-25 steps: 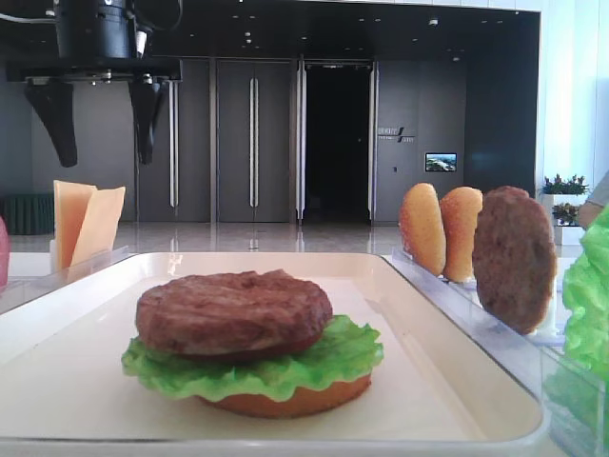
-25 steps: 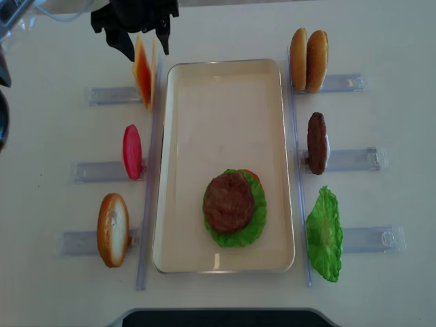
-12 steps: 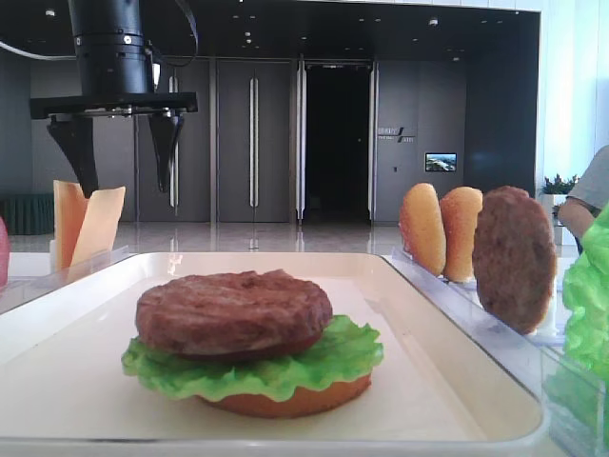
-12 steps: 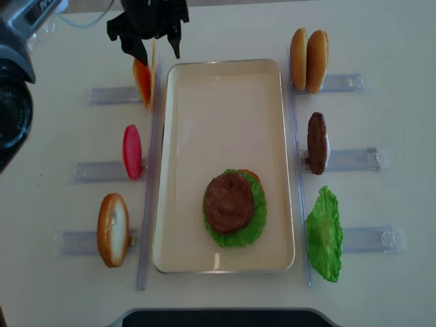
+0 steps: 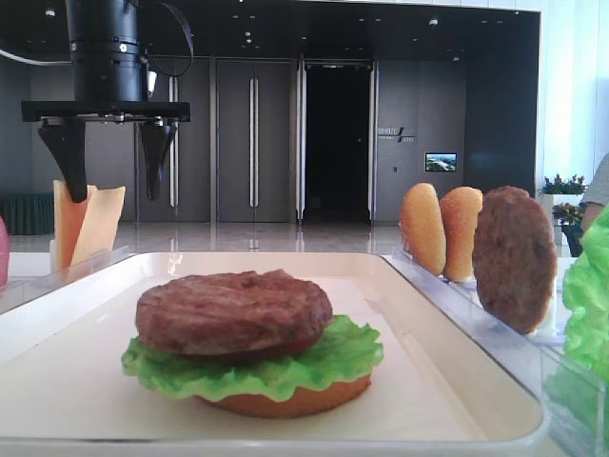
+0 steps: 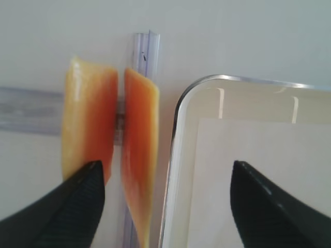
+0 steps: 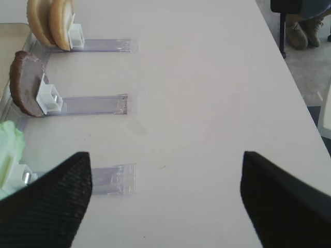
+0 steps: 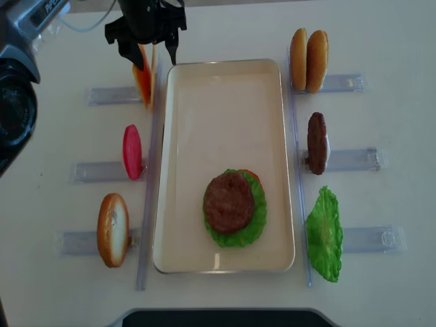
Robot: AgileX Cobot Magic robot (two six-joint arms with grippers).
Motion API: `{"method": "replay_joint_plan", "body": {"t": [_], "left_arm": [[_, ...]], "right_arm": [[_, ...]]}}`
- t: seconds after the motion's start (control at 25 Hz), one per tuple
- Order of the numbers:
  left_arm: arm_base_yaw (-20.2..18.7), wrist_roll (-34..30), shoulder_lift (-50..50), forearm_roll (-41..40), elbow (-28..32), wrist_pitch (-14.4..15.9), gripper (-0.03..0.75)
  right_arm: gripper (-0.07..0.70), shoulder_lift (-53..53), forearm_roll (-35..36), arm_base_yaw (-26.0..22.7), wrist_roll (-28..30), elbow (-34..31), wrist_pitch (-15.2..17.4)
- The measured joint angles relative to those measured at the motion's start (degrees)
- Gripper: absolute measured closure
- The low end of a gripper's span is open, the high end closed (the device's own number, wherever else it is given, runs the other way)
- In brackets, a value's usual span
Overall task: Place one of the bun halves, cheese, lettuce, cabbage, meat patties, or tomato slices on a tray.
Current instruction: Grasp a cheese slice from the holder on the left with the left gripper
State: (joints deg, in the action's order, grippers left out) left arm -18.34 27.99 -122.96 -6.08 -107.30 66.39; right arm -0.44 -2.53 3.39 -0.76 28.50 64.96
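Two cheese (image 8: 144, 78) slices stand upright in a clear holder left of the tray's far corner. My left gripper (image 8: 148, 53) hangs open just above them. In the left wrist view the left gripper (image 6: 168, 206) straddles the inner cheese slice (image 6: 139, 155) and the tray rim (image 6: 178, 119), and its left finger overlaps the outer slice (image 6: 88, 129). The cream tray (image 8: 225, 116) holds a meat patty (image 8: 228, 202) on lettuce (image 8: 257, 219) on a bun half (image 5: 285, 400). My right gripper (image 7: 165, 201) is open over bare table, holding nothing.
Clear holders line both sides of the tray. On the right stand two bun halves (image 8: 308, 60), a patty (image 8: 317, 142) and a lettuce leaf (image 8: 324, 234). On the left stand a red tomato slice (image 8: 132, 151) and a bun half (image 8: 113, 229).
My left gripper has come down and to the right over the cheese slices, still open. Nothing on the tray or in the holders has moved.
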Motion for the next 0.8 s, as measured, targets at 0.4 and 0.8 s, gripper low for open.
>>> {"method": "replay_joint_plan", "body": {"t": [0.4, 0.8], "left_arm": [[0.00, 1.21, -0.21, -0.96, 0.00, -0.98, 0.139], [0.00, 1.21, -1.52, -1.47, -0.30, 0.07, 0.139]], "right_arm": [[0.044, 0.00, 0.00, 0.00, 0.00, 0.00, 0.00], [0.044, 0.00, 0.00, 0.00, 0.00, 0.00, 0.00]]}}
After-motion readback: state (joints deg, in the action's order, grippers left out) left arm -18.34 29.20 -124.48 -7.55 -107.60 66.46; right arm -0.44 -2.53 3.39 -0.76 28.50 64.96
